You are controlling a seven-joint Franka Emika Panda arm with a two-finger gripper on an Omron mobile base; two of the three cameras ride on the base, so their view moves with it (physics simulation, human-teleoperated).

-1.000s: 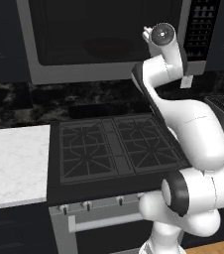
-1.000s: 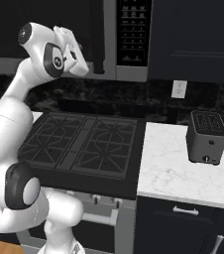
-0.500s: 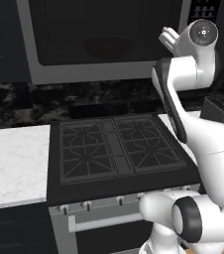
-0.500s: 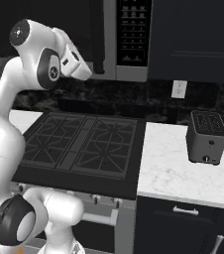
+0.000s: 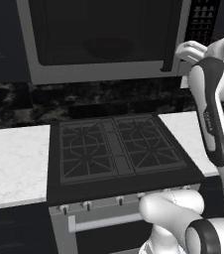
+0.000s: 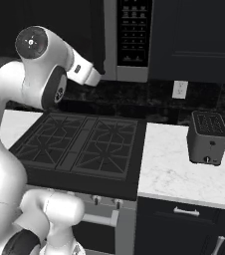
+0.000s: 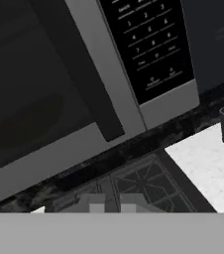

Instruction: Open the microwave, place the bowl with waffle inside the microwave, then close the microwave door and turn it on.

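In the left base view, the microwave [image 5: 104, 42] is seen across the upper part of the frame, above the black stove [image 5: 116, 151]. Its long axis runs left to right and its front faces the camera. The microwave door [image 5: 101, 37] is shut, its dark vertical handle [image 5: 172, 37] standing at the door's right edge, with the black button panel [image 5: 201, 22] beside it at upper right. The hand [image 5: 189, 51] is raised at the right of the frame, just beside the lower end of the handle. White marble counter [image 5: 12, 163] lies left of the stove.

In the right base view, the button panel is seen at upper centre. The hand is held at centre left, pointing toward the microwave. A dark toaster [image 6: 207, 138] stands on the counter at right.

In the hand view, the microwave appears tilted, its handle running diagonally from upper left toward centre. Two pale fingertips [image 7: 94, 203] are seen close together at the bottom, nearly clenched, with nothing between them.
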